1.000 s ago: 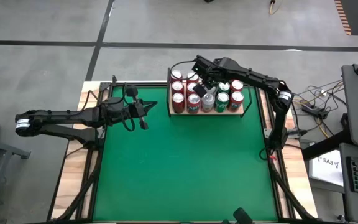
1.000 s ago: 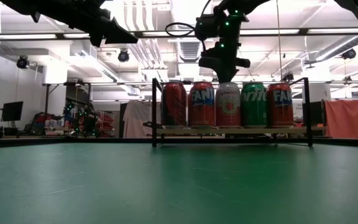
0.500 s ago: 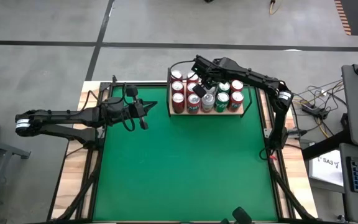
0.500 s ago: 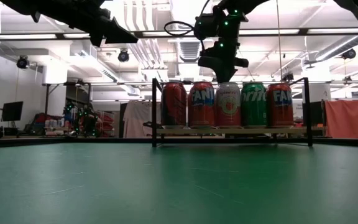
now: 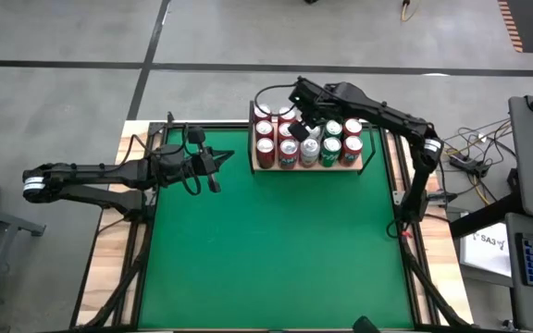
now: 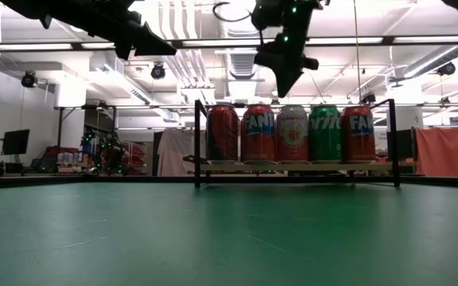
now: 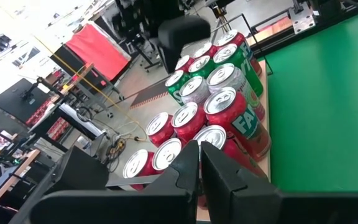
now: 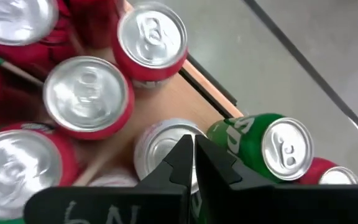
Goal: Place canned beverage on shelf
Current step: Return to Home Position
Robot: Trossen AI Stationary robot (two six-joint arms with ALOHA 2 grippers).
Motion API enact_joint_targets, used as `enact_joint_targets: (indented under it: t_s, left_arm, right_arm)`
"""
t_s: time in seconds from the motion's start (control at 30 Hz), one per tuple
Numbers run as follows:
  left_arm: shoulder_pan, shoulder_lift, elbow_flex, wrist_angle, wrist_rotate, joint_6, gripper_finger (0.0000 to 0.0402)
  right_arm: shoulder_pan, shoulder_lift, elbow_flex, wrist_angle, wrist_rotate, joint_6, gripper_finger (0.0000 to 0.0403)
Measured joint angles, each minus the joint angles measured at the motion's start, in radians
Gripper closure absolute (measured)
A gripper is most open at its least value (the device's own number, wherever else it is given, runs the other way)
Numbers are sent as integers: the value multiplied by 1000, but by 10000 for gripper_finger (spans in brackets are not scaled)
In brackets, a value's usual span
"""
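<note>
Near the table's [image 5: 276,250] far left corner hangs the left pincer [image 5: 214,166], fingers pressed together. The shelf [image 6: 293,167] at the far edge carries cans [image 5: 308,141]. The front row reads "FAN" on a red can [image 6: 258,133], "rite" on a green can [image 6: 325,133] and "FAN" on the last red can [image 6: 359,133]. Above them hovers the right pincer [image 6: 284,86], pressed together and empty.

Beneath the right gripper [image 6: 283,83], cans [image 6: 292,133] crowd the shelf [image 6: 308,166], 5 across the front, barely gapped. Open air separates its tips from their tops. Below the left gripper [image 5: 218,159], green tabletop [image 5: 276,240] lies bare.
</note>
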Motion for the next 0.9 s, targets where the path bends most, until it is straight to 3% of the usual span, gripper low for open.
enact_joint_targets:
  t_s: [0.17,0.3,0.47,0.57,0.7,0.9]
  left_arm:
    - [0,0,0,-3,0,-24,402]
    - [-16,-17,0,-51,13,-181,402]
    - [-54,-62,-3,-173,191,-378,402]
    - [-87,-110,-2,-235,248,-424,402]
    - [-100,-187,-4,-378,242,-433,402]
    - [-100,-356,-39,-443,257,-474,402]
  right_arm:
    - [73,-74,-44,55,0,-51,394]
    - [175,-176,-206,291,-12,-146,394]
    - [308,-291,-423,581,-23,-253,394]
    - [362,-343,-521,677,-52,-291,394]
    - [394,-412,-644,806,-167,-326,394]
    - [413,-528,-858,1021,-177,-332,394]
